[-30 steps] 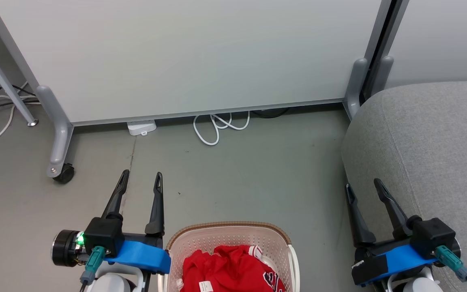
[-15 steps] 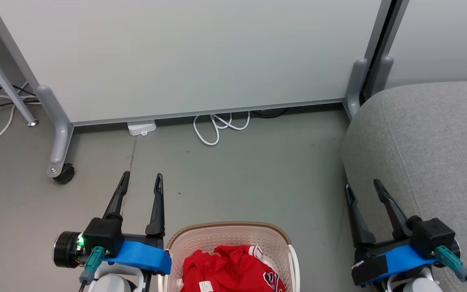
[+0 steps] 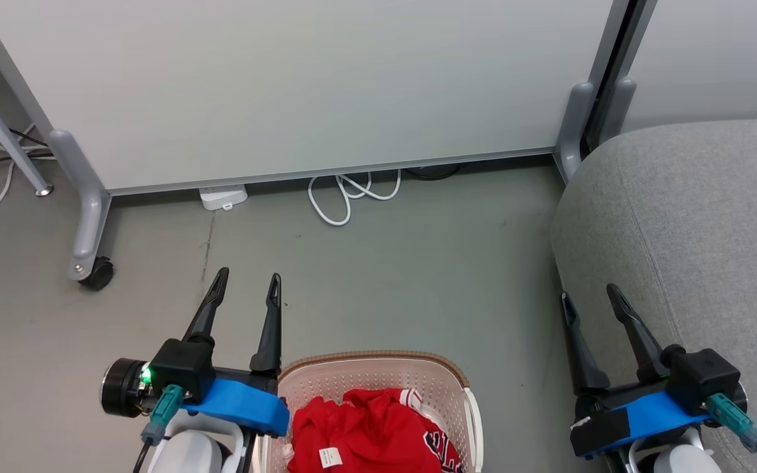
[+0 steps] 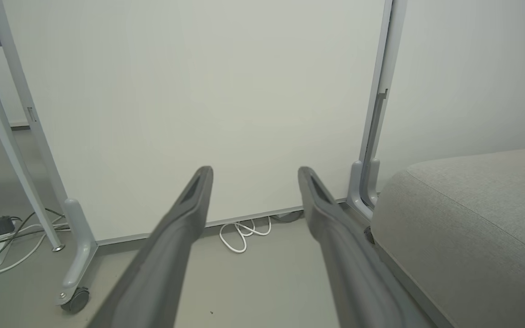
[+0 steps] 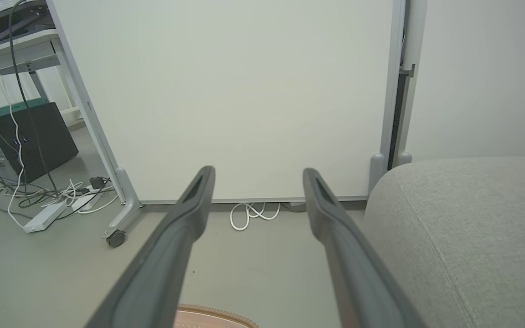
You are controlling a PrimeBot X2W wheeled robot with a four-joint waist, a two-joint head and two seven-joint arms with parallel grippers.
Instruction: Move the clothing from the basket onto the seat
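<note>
Grey floor (image 3: 385,276) meets a white partition (image 3: 319,85); at bottom centre of the head view the cream perforated plastic basket (image 3: 378,358) holds the crumpled red sports clothing (image 3: 365,427), light-grey fabric seat (image 3: 713,230) at right. Our left end effector (image 3: 248,274) and right end effector (image 3: 587,293) both gape wide, empty. We would drop one onto the highest fold and pinch deep. Its white tag (image 3: 330,456) and jersey lettering (image 3: 443,450) are unreadable.
</note>
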